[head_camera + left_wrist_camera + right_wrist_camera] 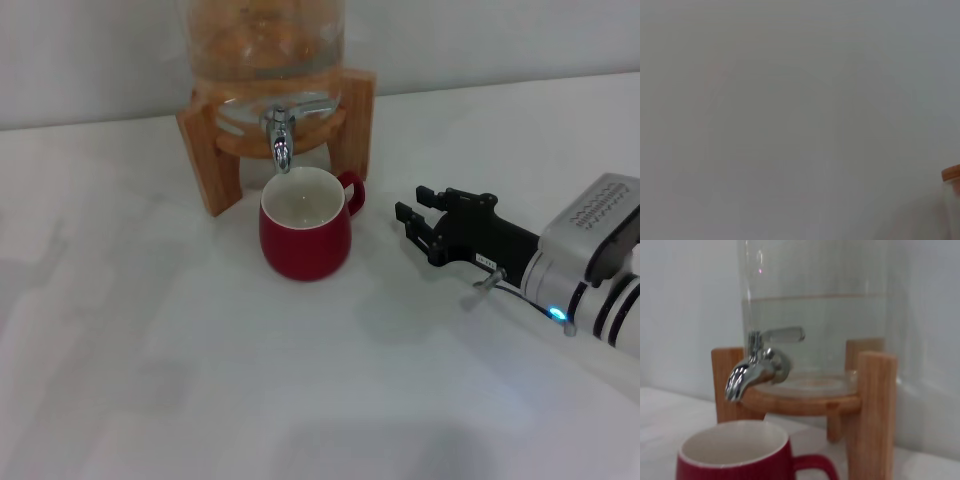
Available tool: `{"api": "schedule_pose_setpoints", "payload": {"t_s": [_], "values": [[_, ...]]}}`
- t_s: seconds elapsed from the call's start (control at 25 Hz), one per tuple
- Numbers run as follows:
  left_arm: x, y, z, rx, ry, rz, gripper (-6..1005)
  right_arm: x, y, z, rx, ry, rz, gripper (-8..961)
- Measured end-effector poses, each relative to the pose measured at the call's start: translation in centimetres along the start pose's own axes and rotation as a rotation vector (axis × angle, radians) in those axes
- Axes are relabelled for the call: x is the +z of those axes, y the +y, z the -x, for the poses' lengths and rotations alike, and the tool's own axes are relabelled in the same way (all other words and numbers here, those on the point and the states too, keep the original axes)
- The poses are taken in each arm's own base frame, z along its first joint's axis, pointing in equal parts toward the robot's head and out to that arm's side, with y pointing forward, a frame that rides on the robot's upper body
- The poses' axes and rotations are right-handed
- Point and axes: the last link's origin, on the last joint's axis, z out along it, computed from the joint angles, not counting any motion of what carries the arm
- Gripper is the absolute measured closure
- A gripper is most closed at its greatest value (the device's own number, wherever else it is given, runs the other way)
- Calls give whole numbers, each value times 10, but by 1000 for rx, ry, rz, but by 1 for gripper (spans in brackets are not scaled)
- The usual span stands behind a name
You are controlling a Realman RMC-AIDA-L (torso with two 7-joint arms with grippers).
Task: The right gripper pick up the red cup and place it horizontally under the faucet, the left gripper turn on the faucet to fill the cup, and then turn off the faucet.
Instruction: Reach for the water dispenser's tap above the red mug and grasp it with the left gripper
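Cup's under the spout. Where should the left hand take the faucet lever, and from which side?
Probably the lever's free end on the faucet: it juts sideways above the spout, clear of the glass jar. Come from the front, above the red cup, staying inside the wooden stand posts.

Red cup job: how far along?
Done: the red cup stands upright on the table under the faucet, and the right gripper is partly closed beside its handle, clear of it. In hand: nothing. Left: the cup looks empty, the left gripper is out of view, and the faucet must be opened and closed.
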Motion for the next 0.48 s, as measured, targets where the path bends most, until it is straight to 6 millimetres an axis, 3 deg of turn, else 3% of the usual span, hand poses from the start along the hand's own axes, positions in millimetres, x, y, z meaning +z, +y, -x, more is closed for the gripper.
{"api": "schedule_pose_setpoints", "payload": {"t_s": [0.48], "values": [[1,0,-1,1,4,1,154,-18,-45,18,31,-124,-163,599]]}}
